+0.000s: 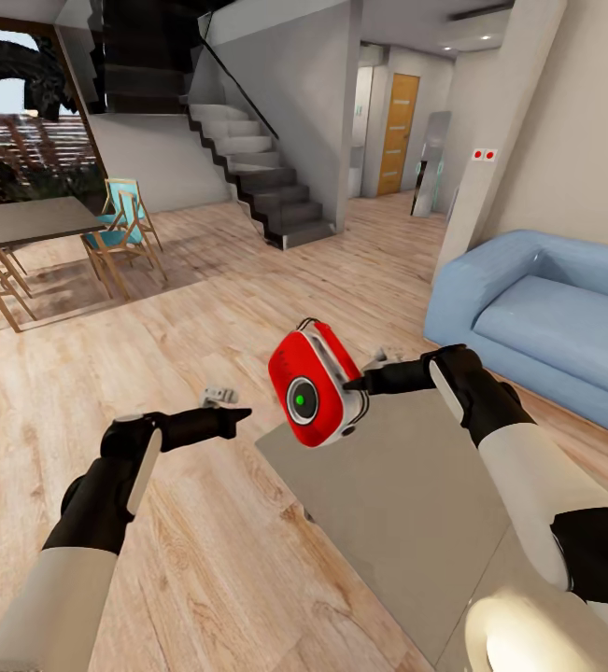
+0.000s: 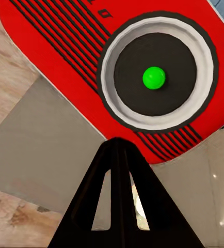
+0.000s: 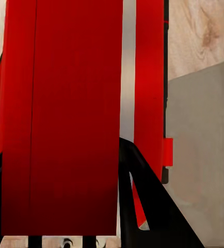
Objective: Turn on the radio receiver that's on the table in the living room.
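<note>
At the far left of the head view a dark dining table (image 1: 28, 224) with wooden chairs (image 1: 121, 233) was seen, well apart from the work and in nobody's way, with a staircase (image 1: 266, 191) behind it. Nearer, the left pincer (image 1: 233, 415) was held out level over the floor (image 1: 201, 560), its fingers drawn together to a point and aimed at the radio (image 1: 315, 385); in the left wrist view its closed tip (image 2: 117, 147) was seen just below the dial (image 2: 157, 80) with the green knob (image 2: 154, 77) at its centre, but contact could not be made out. The radio was not resting on the bench (image 1: 406, 523): it was held in the air above the bench's far left corner, tilted, its dial turned toward the left arm. It was gripped from its right side by the right pincer (image 1: 364, 381), whose dark fingers (image 3: 143, 196) were seen clamped along the red casing and white trim in the right wrist view. The main risk was judged to be a push from the left tip: pressed off centre, the radio could be twisted or levered out of a grip that covered only one edge, and a fall onto the bench or floor would follow. A miss beside the knob was also judged possible, the tip being blunt against a small target. To the right a blue sofa (image 1: 546, 308) stood near the bench, clear of both arms, and nothing was seen between the left tip and the dial.
</note>
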Robot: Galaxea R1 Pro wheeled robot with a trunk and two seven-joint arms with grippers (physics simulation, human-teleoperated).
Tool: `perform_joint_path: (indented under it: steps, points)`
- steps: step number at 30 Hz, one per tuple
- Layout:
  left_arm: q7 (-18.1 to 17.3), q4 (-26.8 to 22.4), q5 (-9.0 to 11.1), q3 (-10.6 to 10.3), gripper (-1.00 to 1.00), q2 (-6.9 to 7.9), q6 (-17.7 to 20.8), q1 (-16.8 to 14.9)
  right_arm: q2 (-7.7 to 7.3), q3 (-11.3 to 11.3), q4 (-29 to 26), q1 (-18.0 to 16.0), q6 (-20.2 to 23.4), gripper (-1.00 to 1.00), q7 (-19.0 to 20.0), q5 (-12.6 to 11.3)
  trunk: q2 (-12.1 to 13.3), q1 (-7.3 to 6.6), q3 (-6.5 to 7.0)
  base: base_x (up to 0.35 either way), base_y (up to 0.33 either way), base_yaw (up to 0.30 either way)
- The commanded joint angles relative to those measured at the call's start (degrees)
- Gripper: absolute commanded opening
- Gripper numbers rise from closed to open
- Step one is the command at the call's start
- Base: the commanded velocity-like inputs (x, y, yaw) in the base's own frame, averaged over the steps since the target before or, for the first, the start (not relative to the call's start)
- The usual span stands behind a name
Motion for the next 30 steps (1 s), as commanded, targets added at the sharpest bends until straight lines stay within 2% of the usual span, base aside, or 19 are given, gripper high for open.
perform_joint_path:
  steps: [1, 3, 4, 6, 7, 9, 12, 13, 16, 19, 23, 24, 27, 30]
  points:
    - [0.1, 0.4, -0.1, 0.0, -1.00, 0.08, 0.0, 0.0, 0.02, 0.0, 0.0, 0.0, 0.2, -1.00, -1.2, -0.8, 0.0, 0.00, 0.00, 0.000, 0.000, 0.000]
    - [0.9, 1.1, -0.1, 0.1, -1.00, 0.31, 0.0, 0.0, 0.04, 0.0, -0.1, 0.0, 0.2, -1.00, -3.0, -0.8, 0.0, 0.00, 0.00, 0.000, 0.000, 0.000]
    - [3.0, 1.8, -0.2, 0.2, -1.00, 0.55, 0.0, 0.0, 0.04, 0.0, -0.1, 0.0, 0.2, -1.00, -4.4, -0.8, 0.0, 0.00, 0.00, 0.000, 0.000, 0.000]
    - [9.8, 3.2, -0.2, 0.3, -1.00, 0.68, 0.0, 0.0, 0.05, -0.1, -0.2, 0.0, 0.2, -1.00, -5.5, -0.8, 0.0, 0.00, 0.00, 0.000, 0.000, 0.000]
    - [11.4, 3.4, -0.2, 0.3, -1.00, 0.68, 0.0, 0.0, 0.07, -0.1, -0.3, 0.0, 0.2, -1.00, -5.7, -0.8, 0.0, 0.00, 0.00, 0.000, 0.000, 0.000]
    - [18.0, 4.2, -0.2, 0.3, -1.00, 0.68, 0.0, 0.0, 0.06, -0.1, -1.5, 0.0, 0.3, -1.00, -7.1, -0.8, 0.0, 0.00, 0.00, 0.000, 0.000, 0.000]
    - [26.6, 4.8, -0.2, 0.3, -1.00, 0.63, 0.0, 0.0, 0.12, 0.0, -4.7, 0.0, 1.3, -1.00, -12.2, -0.8, 0.0, 0.00, 0.00, 0.000, 0.000, 0.000]
    - [27.8, 4.9, -0.2, 0.3, -1.00, 0.61, 0.0, 0.0, 0.12, 0.0, -5.2, 0.0, 1.7, -1.00, -13.1, -0.8, 0.0, 0.00, 0.00, 0.000, 0.000, 0.000]
    - [34.1, 5.6, -0.1, 0.4, -1.00, 0.57, 0.0, 0.0, 0.29, 0.1, -6.7, 0.0, 3.7, -1.00, -19.0, -0.8, 0.0, 0.00, 0.00, 0.000, 0.000, 0.000]
    - [37.5, 6.2, -0.1, 0.4, -1.00, 0.60, 0.0, 0.0, 0.37, 0.0, -7.0, 0.0, 4.1, -1.00, -24.0, -0.8, 0.0, 0.00, 0.00, 0.000, 0.000, 0.000]
    - [39.7, 6.5, -0.1, 0.4, -1.00, 0.61, 0.0, 0.0, 0.39, -0.1, -7.1, 0.0, 4.2, -1.00, -30.3, -0.8, 0.0, 0.00, 0.00, 0.000, 0.000, 0.000]
    - [40.6, 6.5, -0.1, 0.4, -1.00, 0.65, 0.0, 0.0, 0.40, -0.1, -7.1, 0.0, 4.2, -1.00, -33.0, -0.8, 0.0, 0.00, 0.00, 0.000, 0.000, 0.000]
    - [41.5, 6.6, -0.1, 0.6, -1.00, 0.69, 0.0, 0.0, 0.40, -0.1, -7.1, 0.0, 4.3, -1.00, -36.9, -0.8, 0.0, 0.00, 0.00, 0.000, 0.000, 0.000]
    - [41.8, 6.5, -0.1, 2.8, -1.00, 0.70, 0.0, 0.0, 0.40, -0.1, -7.1, 0.0, 4.4, -1.00, -40.5, -0.8, 0.0, 0.00, 0.00, 0.000, 0.000, 0.000]
